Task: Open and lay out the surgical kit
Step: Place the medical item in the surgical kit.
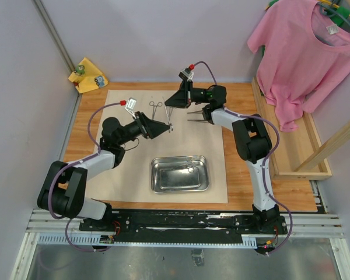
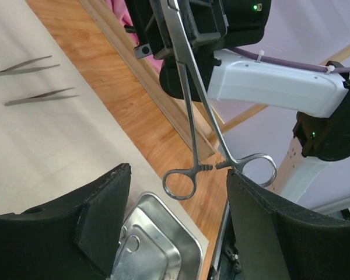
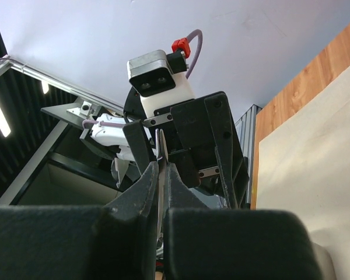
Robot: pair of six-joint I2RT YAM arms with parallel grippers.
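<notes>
The beige cloth wrap (image 1: pixel 128 169) lies spread flat with the steel tray (image 1: pixel 179 173) on its near part. My right gripper (image 1: pixel 170 105) is shut on the blade end of a ring-handled forceps (image 1: pixel 169 119) and holds it in the air; the steel (image 3: pixel 161 143) shows between its pads. My left gripper (image 1: pixel 163 128) is open around the forceps' ring handles (image 2: pixel 181 184), one ring touching its right finger (image 2: pixel 262 210). A second forceps (image 1: pixel 156 108) and two tweezers (image 1: pixel 195 118) lie on the cloth. The tweezers (image 2: pixel 41 96) and tray (image 2: pixel 157 245) also show in the left wrist view.
A pink T-shirt (image 1: pixel 303 52) hangs over a wooden rack (image 1: pixel 291 146) at the right. A small yellow cloth (image 1: pixel 88 76) lies at the far left corner. The two wrists are close together above the far middle of the cloth.
</notes>
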